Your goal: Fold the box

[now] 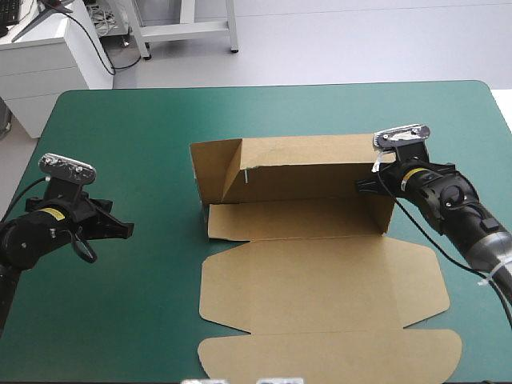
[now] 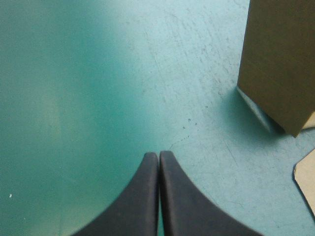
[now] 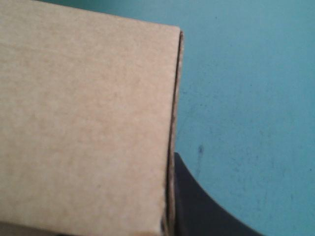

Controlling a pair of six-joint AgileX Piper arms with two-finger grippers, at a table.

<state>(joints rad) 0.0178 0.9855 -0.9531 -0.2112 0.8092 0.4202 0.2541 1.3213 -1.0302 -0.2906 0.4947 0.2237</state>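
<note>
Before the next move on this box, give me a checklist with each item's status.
1. Left gripper shut, apart from the box: ok.
2. Right gripper gripping the right wall: ok, board lies against its visible finger.
3. Left wall raised: ok.
4. Back wall raised: ok.
5. Lid flat on the teal-green cover: ok.
6. Right wall tucked in place: cannot tell.

The left tool (image 2: 158, 157), its two black fingers pressed together, points across the teal-green desk cover (image 2: 88, 98), the brown board box (image 2: 280, 59) standing ahead to one side.
</note>
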